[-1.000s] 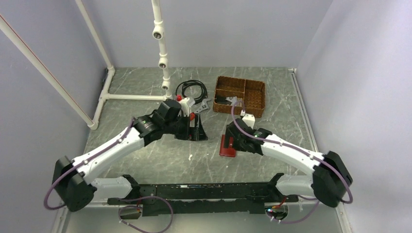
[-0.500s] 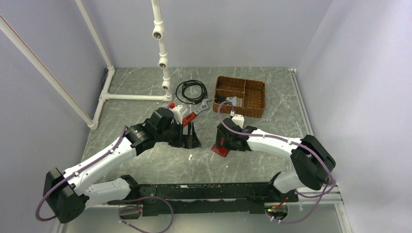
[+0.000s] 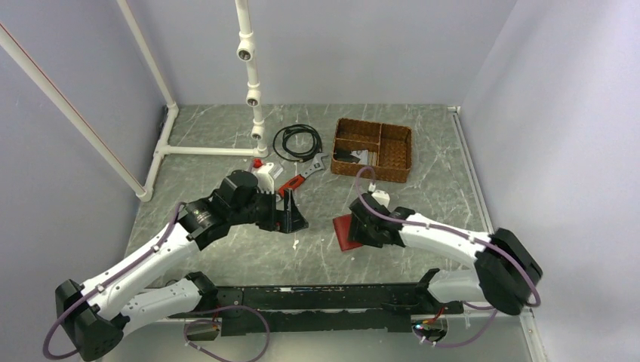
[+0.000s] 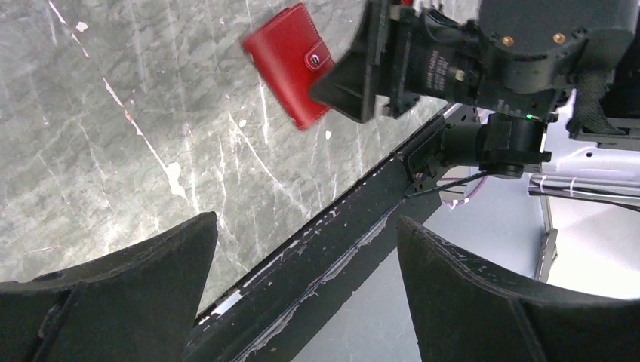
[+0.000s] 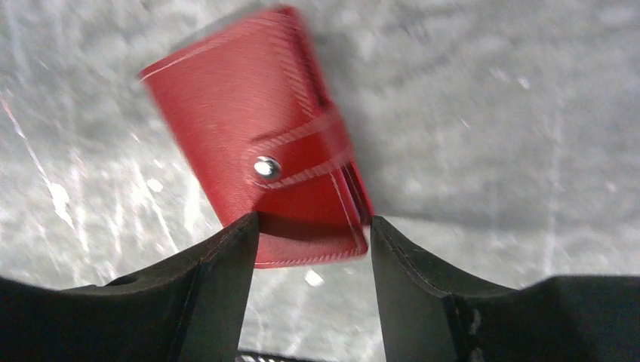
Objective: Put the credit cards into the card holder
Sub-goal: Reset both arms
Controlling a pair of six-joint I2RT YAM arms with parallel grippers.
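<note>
Grey marble tabletop [image 3: 226, 143], near edge, middle: right fingers [image 5: 189, 302] just closed in, now look to be pinching card holder [image 5: 249, 136], snap [image 5: 264, 167] still shut. Left fingers [image 4: 113, 302] spread, empty. Opening it comes next, I'd guess.

Bright red card holder [image 5: 256, 136], with a fine lined grain across the leather. Its tab is red too, with a shiny silver snap. The right gripper [image 5: 313, 226] has matte black fingers, and the left gripper [image 4: 306, 226] is the same black. The table [image 3: 226, 136] is grey-green stone-look, streaked with white veins. Toward the far right corner sits a brown woven wicker basket [image 3: 392, 154]; the credit cards [image 3: 355, 157] in it show dark and white. A black cable coil [image 3: 296, 141] lies near the far edge, with a red-handled silver wrench [image 3: 313, 167] beside it. The left arm [image 3: 147, 260] and right arm [image 3: 441, 235] have white shells and black joints. There's a white pipe frame [image 3: 204, 150] at the far left corner.
</note>
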